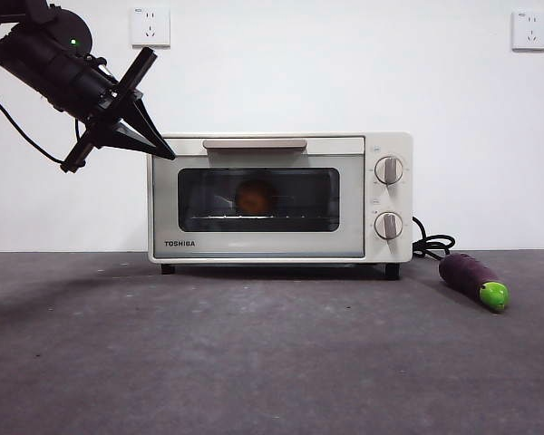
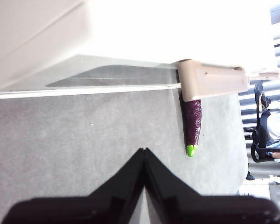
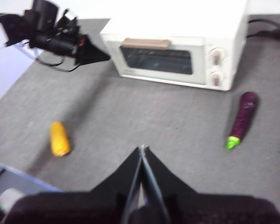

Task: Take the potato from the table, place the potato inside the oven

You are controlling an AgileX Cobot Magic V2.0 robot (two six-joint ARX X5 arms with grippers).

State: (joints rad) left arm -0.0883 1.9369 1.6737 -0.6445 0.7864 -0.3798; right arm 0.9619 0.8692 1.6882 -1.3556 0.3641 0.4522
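While the left black two-jawed gripper is held up in the air by the top left corner of the small cream-white boxy oven, its jaws are pressed together to a point and nothing is held in them. The oven door is seen closed, with its beige bar handle up at the top edge. Behind the dark glass window, a rounded orange-brown potato can be made out, resting on the wire rack inside. So the potato lies lower than the left gripper and off to one side of it, toward the middle of the oven, with the closed door between them. No long side is shown by the potato; it looks round. The task is judged to be done or nearly done.

The right gripper is kept well back over the flat dark grey bench, jaws closed and empty, so the left one is nearer. A long purple eggplant with a green tip is laid beside the oven. A small yellow-orange lump is seen on the bench too.
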